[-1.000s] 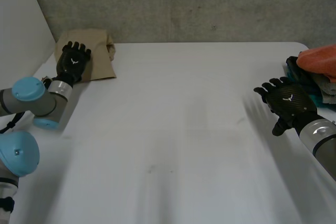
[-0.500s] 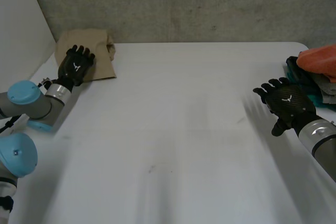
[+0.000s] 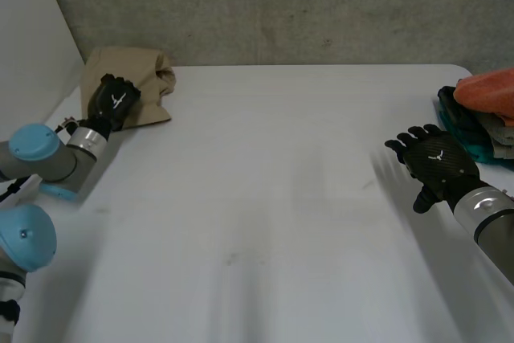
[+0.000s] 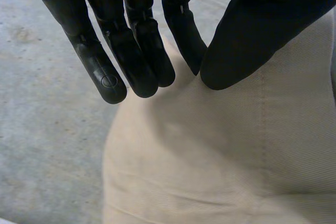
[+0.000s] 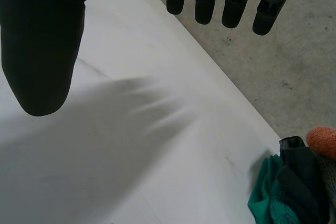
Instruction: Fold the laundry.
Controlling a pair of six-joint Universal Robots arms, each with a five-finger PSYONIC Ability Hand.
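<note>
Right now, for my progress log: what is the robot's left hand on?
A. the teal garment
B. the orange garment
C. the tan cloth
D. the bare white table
C: the left hand sits on the tan cloth at the table's far corner, and the left wrist view has its fingers and thumb pinching a ridge of that fabric.

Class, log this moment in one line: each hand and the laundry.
left hand: shut on tan cloth, far-left table corner | right hand: open, above table | pile of clothes: right table edge, untouched
</note>
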